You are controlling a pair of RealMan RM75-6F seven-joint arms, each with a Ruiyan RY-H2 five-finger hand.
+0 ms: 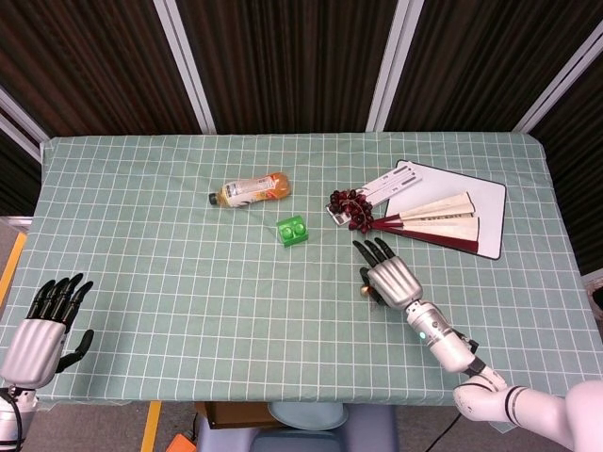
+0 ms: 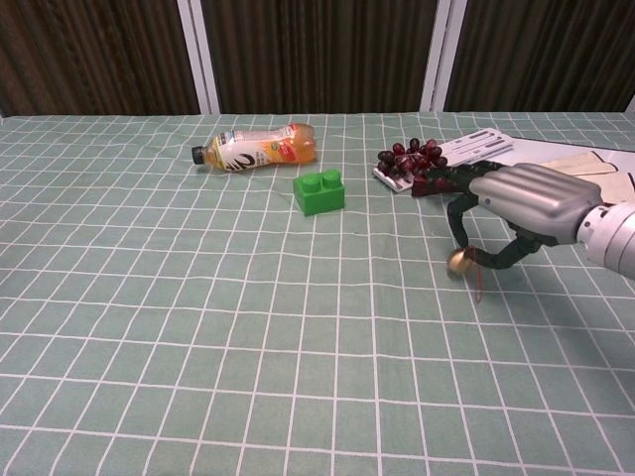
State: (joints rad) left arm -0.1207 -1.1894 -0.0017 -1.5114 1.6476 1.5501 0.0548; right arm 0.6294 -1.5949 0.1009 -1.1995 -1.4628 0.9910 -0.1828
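Right robot hand (image 2: 516, 213) at centre right pinching a small gold bell (image 2: 458, 261) just above the counter (image 2: 198, 327), left robot hand (image 1: 42, 325) at lower left, fingers spread, holding nothing.

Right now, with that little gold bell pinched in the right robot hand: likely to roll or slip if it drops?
Probably rolls: the gold bell looks round. Likely light, since the right robot hand holds it with a fingertip pinch. Its thin red cord dangles loose, so floppy and may snag.
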